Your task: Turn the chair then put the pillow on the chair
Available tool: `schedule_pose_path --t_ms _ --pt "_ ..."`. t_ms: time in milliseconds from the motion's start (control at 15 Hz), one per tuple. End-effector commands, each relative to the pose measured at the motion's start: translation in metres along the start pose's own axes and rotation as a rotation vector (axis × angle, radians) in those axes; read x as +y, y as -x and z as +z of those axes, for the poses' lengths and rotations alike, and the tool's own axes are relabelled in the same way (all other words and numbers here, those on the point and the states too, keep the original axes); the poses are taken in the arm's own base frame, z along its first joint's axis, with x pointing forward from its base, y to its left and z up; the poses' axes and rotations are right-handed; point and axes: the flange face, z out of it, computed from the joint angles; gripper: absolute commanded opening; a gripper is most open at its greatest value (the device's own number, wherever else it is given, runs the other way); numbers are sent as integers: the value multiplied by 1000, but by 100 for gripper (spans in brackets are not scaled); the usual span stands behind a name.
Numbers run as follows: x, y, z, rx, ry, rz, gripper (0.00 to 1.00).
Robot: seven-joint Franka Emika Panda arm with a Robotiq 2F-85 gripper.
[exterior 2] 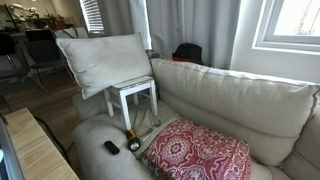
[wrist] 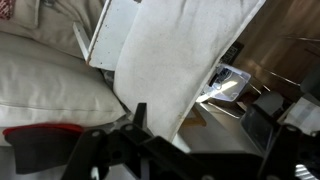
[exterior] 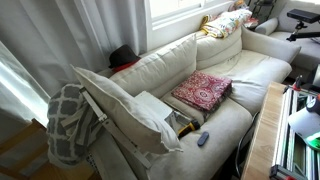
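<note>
Gripper: dark gripper [wrist: 200, 135], seen only along the bottom edge of the wrist view, hovering well away from the pillow's cloth.
Jaws: spread wide and released, with nothing between them.
Pillow: large cream-beige square pillow [exterior 2: 103, 60], soft and puffy, propped at a tilt on the chair seat. It is wider than the seat and hangs past it. In the wrist view its pale woven cloth [wrist: 180, 60] fills the middle of the picture.
Chair: small white wooden chair [exterior 2: 135, 92] with a flat square seat and thin straight legs. It stands upright on the sofa seat at one end. A strip of its white seat shows in front of the pillow, and it also shows in an exterior view [exterior: 152, 106].
Sofa: broad cream fabric sofa [exterior 2: 230, 95] with thick, rounded back cushions, slightly creased.
Red cushion: flat red cushion [exterior 2: 200, 152] with a pale ornamental pattern, lying on the sofa seat, apart from the chair.
Blanket: grey-and-white patterned blanket [exterior: 68, 125], bunched over the sofa's end, just beside the pillow.
Small things: a dark remote-shaped object [exterior 2: 112, 148] and a yellow-and-black item [exterior 2: 132, 143] lie on the sofa seat near the chair legs.
Room: pale curtains [exterior 2: 190, 25] hang behind the sofa beside a window [exterior 2: 290, 25]. A light wooden tabletop [exterior 2: 40, 150] stands in front of the sofa.
</note>
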Motion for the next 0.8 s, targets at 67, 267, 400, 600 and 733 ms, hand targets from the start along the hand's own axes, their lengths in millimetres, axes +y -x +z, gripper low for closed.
schedule_pose_path --t_ms 67,267,400,600,733 --pt "-1 26 -52 62 57 -43 100" --pt "-4 34 -78 129 59 -49 100" --pt "-5 21 -77 129 47 -36 100" --pt "-6 26 -83 139 48 -37 100" --pt "-5 27 -80 134 47 -36 100"
